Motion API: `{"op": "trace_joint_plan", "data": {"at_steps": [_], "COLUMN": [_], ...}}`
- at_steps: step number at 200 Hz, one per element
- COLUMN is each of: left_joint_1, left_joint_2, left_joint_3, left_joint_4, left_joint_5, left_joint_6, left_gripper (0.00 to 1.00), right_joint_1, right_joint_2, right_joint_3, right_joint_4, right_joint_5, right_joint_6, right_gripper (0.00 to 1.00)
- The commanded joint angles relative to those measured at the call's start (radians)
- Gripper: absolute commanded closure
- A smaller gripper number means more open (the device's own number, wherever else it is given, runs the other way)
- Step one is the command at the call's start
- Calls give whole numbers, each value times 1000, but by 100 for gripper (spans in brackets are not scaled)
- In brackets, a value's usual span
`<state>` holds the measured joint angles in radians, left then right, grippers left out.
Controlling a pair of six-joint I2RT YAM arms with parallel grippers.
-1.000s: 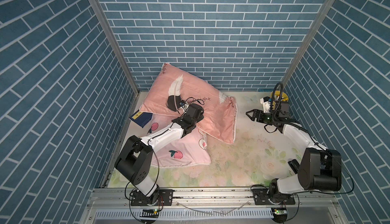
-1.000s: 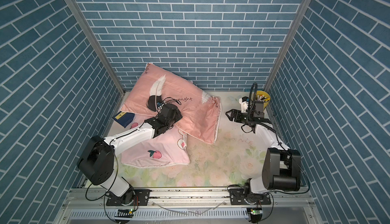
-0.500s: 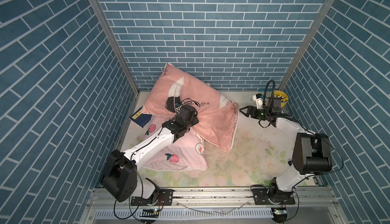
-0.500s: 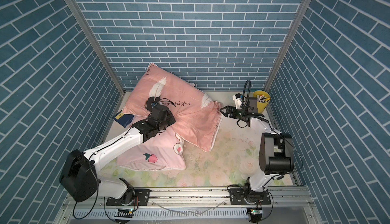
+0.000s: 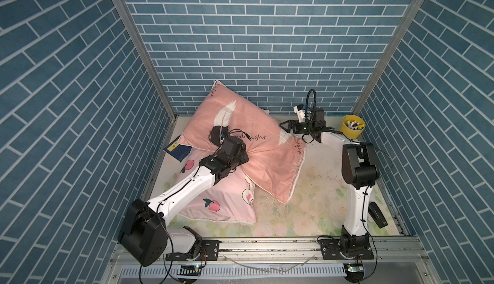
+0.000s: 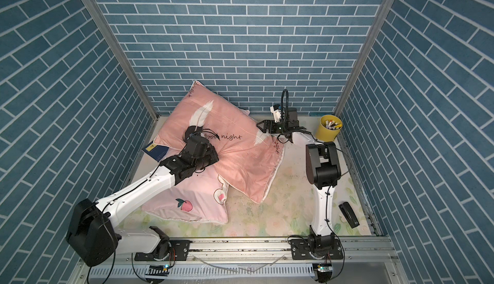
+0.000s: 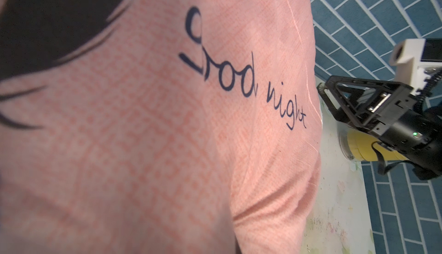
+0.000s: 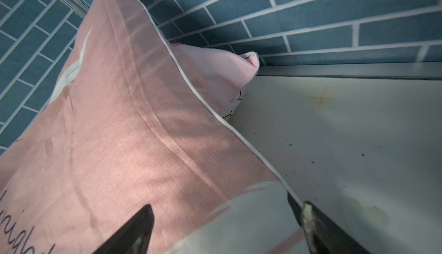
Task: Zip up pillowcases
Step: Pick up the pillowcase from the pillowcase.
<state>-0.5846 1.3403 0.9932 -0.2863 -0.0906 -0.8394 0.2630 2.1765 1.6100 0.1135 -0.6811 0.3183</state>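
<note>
Grip: left gripper (image 5: pixel 244 159), jaws closed, apparently pinches salmon pillowcase (image 5: pixel 267 162) at 7 o'clock; right gripper (image 5: pixel 284 128), jaws wide, should clamp 3 o'clock corner.

Here's my left arm (image 5: pixel 187 189) and right arm (image 5: pixel 355 207): white shells, black joints, thin black cables; right end effector (image 5: pixel 285 130) black, truss-framed (green light (image 7: pixel 415 134) behind it).

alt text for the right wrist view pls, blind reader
A salmon-pink fabric pillow with white piping fills half the frame, its edge at the open black fingers of the right gripper. Behind it, the corner of a pale pink pillow sits by the blue brick wall.
</note>
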Motion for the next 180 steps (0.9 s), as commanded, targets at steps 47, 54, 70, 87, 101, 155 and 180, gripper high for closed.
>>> {"op": "trace_joint_plan", "data": {"at_steps": [47, 54, 70, 87, 101, 155, 180], "left_joint_1": [0, 0, 0, 0, 0, -38, -104], "left_joint_2": [48, 62, 98, 136, 162, 219, 268], "left_joint_3": [33, 48, 93, 153, 215, 486, 612], "left_joint_4": [41, 42, 42, 38, 29, -32, -44], "left_joint_5": [31, 35, 41, 42, 43, -27, -73], "left_joint_6": [37, 45, 65, 94, 126, 316, 428], "left_gripper": [100, 100, 100, 100, 100, 100, 100], "right_joint_1": [93, 95, 98, 99, 101, 102, 102], "right_joint_2": [86, 81, 53, 13, -44, -274, -429], "right_joint_3": [123, 129, 130, 129, 140, 113, 10], "right_joint_4": [-101, -126, -162, -191, -236, -320, -286], "right_joint_5": [-126, -131, -134, -119, -99, 19, 105], "right_joint_6": [-36, -37, -43, -57, -73, -102, -109], "right_gripper": [17, 30, 70, 100, 100, 100, 100]}}
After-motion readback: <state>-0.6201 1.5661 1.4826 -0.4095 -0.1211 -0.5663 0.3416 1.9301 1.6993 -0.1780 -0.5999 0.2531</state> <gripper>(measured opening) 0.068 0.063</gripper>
